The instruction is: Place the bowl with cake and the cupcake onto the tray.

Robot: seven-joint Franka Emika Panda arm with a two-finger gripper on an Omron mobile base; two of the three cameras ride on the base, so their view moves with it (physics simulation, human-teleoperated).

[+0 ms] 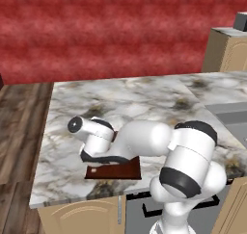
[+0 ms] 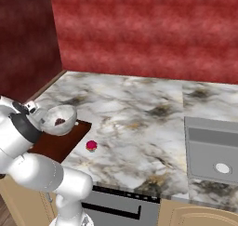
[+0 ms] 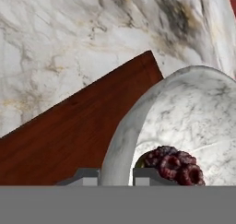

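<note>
Where fingertips (image 3: 87, 176) straddle it, bowl (image 3: 184, 117) rim sits.

1. There is one bowl (image 2: 59, 118). It is round, white and grey.
2. There is one piece of cake (image 3: 174, 165) in the bowl. It is dark red.
3. There is one cupcake (image 2: 91, 146). It is tiny and has a pink top.
4. There is one tray (image 3: 69, 135). It is a flat, dark brown board.
5. There is one counter (image 2: 139, 113) with a marble top.
6. There is one sink (image 2: 214, 150). It is grey.
7. There is one robot arm (image 1: 159, 146). It is white with dark joints.
8. There is one gripper (image 3: 116, 174) with two small finger tips.
</note>
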